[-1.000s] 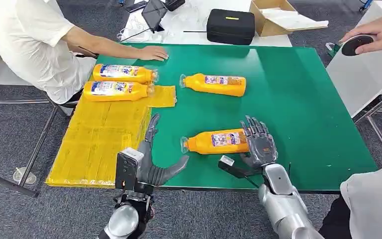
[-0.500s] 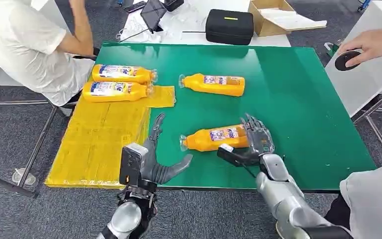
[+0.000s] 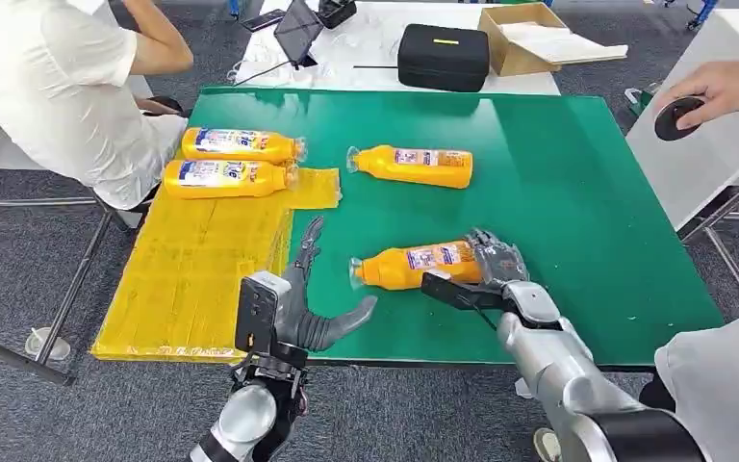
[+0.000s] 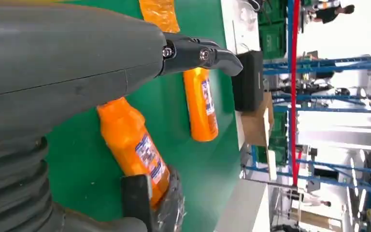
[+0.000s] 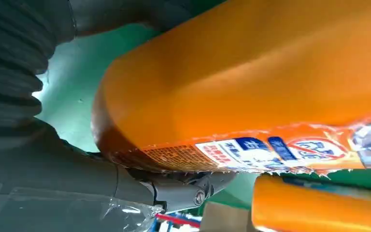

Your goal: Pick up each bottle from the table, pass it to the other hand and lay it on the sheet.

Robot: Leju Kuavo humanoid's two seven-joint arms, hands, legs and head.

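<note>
An orange bottle (image 3: 414, 266) lies on the green table (image 3: 577, 192) near the front edge, cap pointing left. My right hand (image 3: 496, 274) grips its base, fingers curled over the top and thumb on the near side. The right wrist view shows this bottle (image 5: 251, 82) between the thumb and fingers, clear of the palm. My left hand (image 3: 303, 308) is open at the table's front, beside the yellow sheet (image 3: 192, 269), a short way left of the bottle's cap. Another orange bottle (image 3: 414, 164) lies further back on the table. Two bottles (image 3: 236, 144) (image 3: 226, 178) lie on the sheet's far end.
A person in a white shirt (image 3: 48, 87) sits at the table's left, behind the sheet. A black case (image 3: 443, 56) and a cardboard box (image 3: 529, 34) stand beyond the table. Another person's hand (image 3: 722, 87) holds a black disc at the right.
My right hand's fingers have curled down over the near bottle's base, and the bottle has tilted slightly. The person at the left has lifted their hand off the table.
</note>
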